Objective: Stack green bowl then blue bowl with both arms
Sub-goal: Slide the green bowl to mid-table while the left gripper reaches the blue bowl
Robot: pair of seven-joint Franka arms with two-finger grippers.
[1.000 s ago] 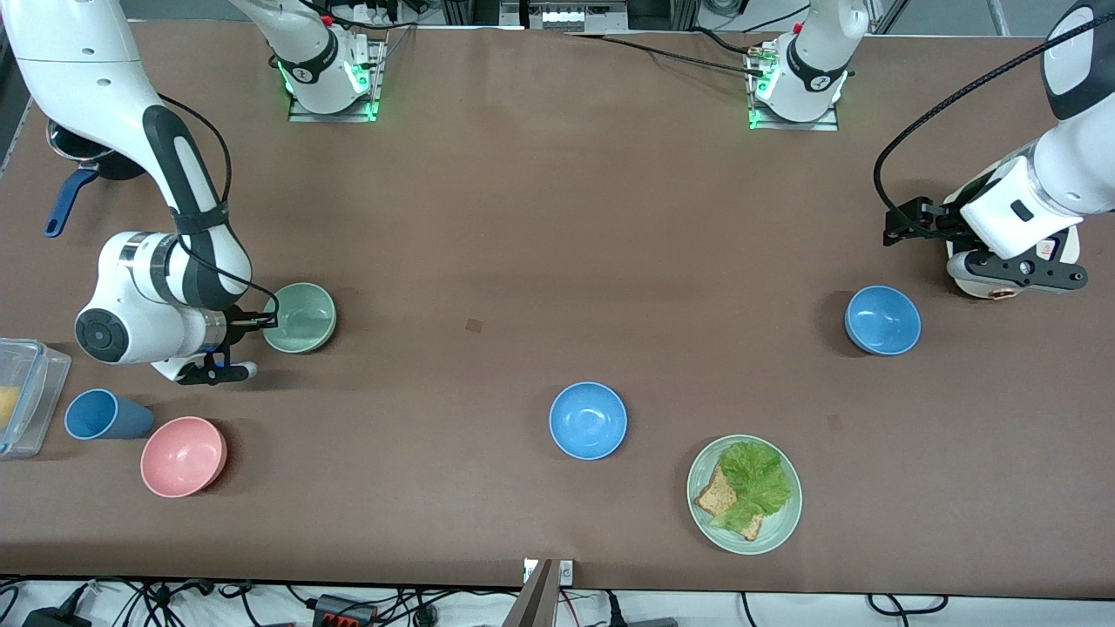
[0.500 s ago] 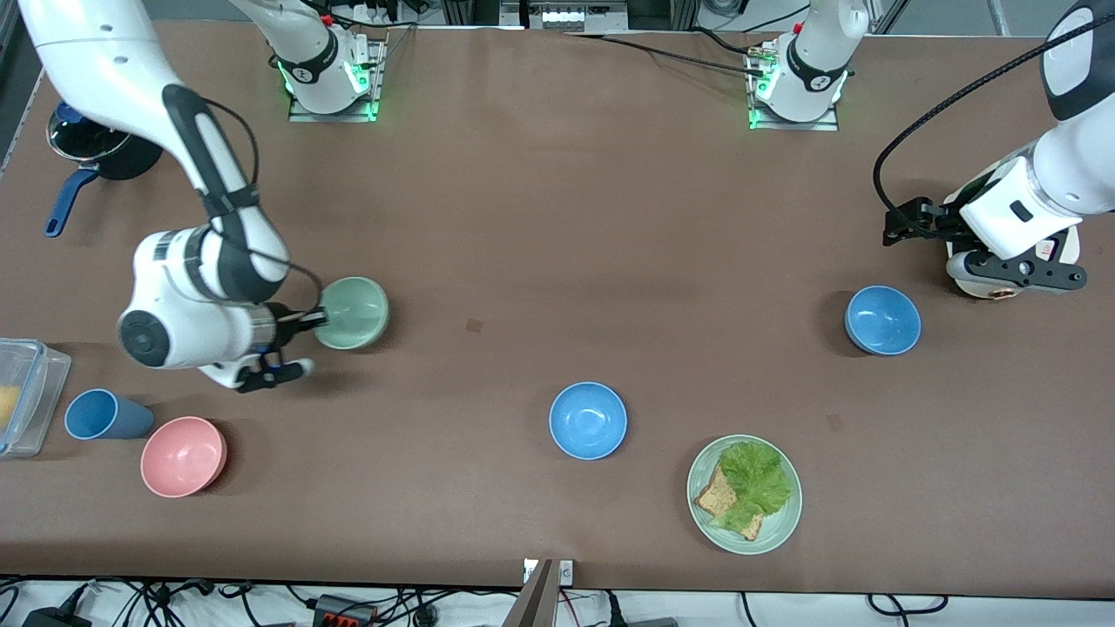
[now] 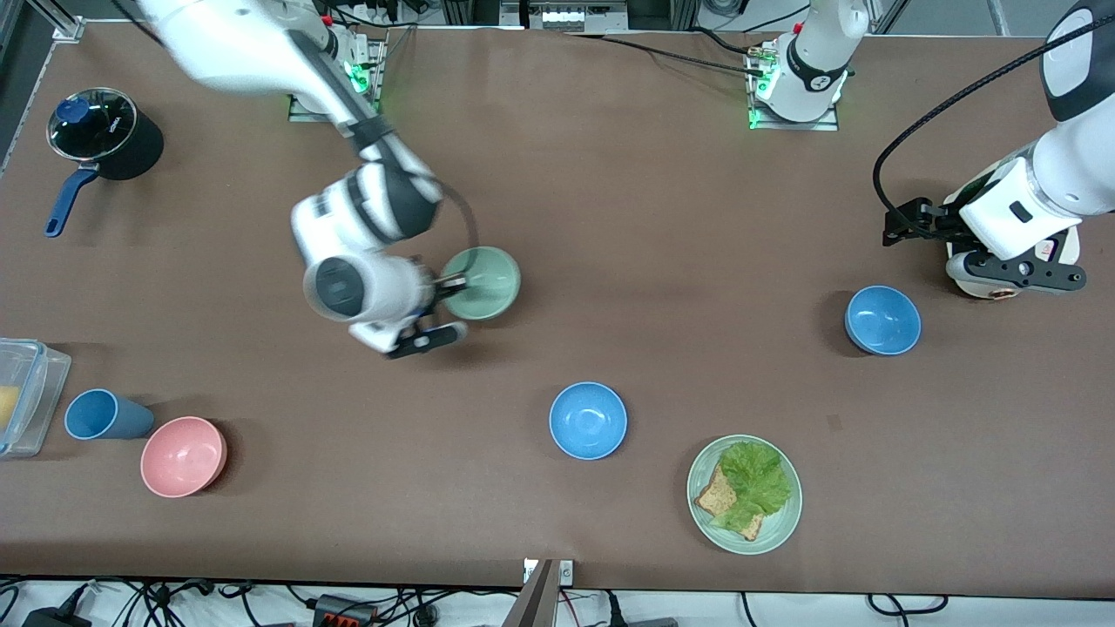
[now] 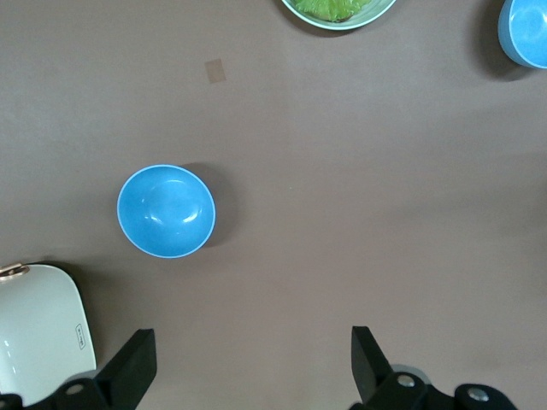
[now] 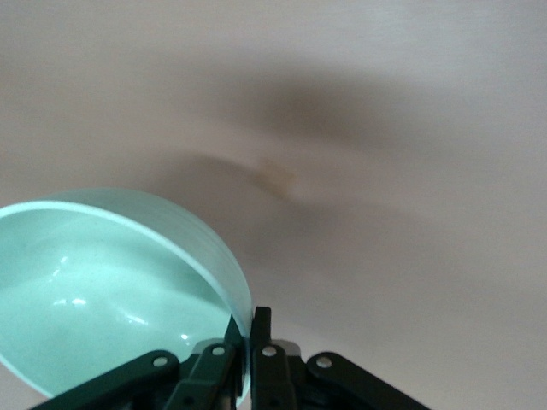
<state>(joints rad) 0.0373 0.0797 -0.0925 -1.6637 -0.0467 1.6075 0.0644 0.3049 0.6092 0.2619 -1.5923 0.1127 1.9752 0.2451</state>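
Observation:
The green bowl [image 3: 482, 282] hangs above the table's middle, pinched at its rim by my right gripper [image 3: 451, 284]. In the right wrist view the gripper [image 5: 250, 335] is shut on the bowl's wall [image 5: 102, 282]. One blue bowl [image 3: 588, 420] sits on the table, nearer to the front camera than the green bowl. A second blue bowl [image 3: 882, 320] sits toward the left arm's end. My left gripper [image 3: 906, 224] waits open and empty above the table near that bowl. The left wrist view shows this bowl [image 4: 166, 210], the other blue bowl [image 4: 526, 30] and the open gripper [image 4: 252, 363].
A pale green plate [image 3: 743, 494] with lettuce and toast lies near the front edge. A pink bowl [image 3: 183, 455], a blue cup [image 3: 103, 414] and a clear container [image 3: 22, 396] sit at the right arm's end. A black pot [image 3: 100, 138] stands near that end's back. A white object [image 4: 38, 333] lies by the left gripper.
My right gripper has carried the green bowl from the right arm's end toward the table's middle, lifted off the table. The left arm has not moved.

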